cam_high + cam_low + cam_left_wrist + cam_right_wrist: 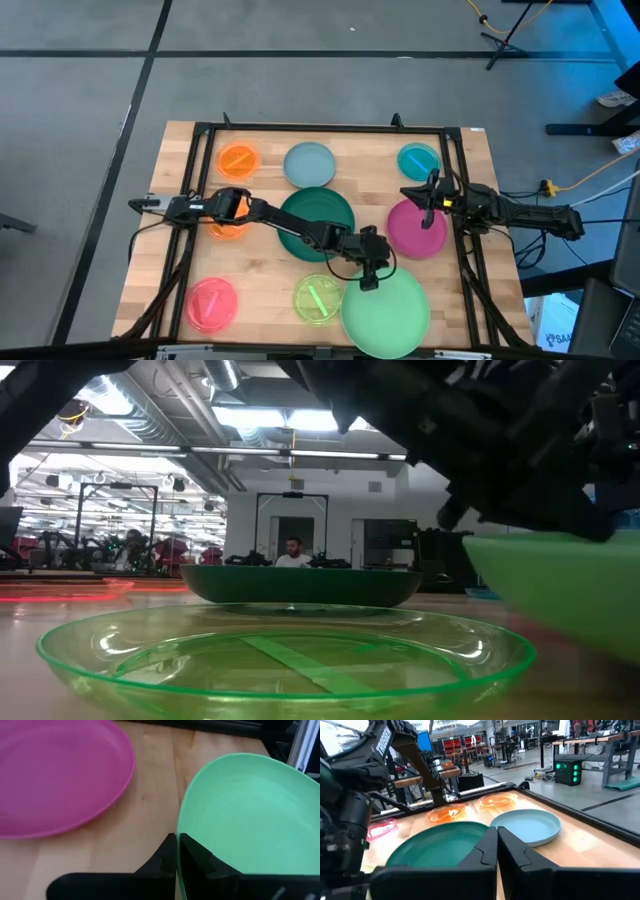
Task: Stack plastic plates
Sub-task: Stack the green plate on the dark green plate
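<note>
My left gripper (368,282) reaches across the table and is shut on the large light green plate (386,312) near the near edge. In the low view this plate (560,592) sits tilted, to the right of the lime plate (285,660). My right gripper (410,193) hovers shut and empty over the far rim of the magenta plate (417,229), which lies flat on the wood. The dark green plate (316,223) rests flat at the table's middle. The pale blue (309,165), teal (418,160), two orange (238,160), pink (212,303) and lime (318,299) plates lie apart. My left gripper (177,842) pinches the light green plate's rim (179,822) on its far-left side, one finger (200,862) over the inner face and one (162,862) outside. The fingers slant down from the table's far left. The held side is raised, so the plate tilts.
A black metal frame (300,128) runs along the table's far and side edges. The left arm (290,225) lies over the dark green plate and one orange plate (228,228). Bare wood (265,290) shows between the pink and lime plates. A person (293,552) sits in the room beyond.
</note>
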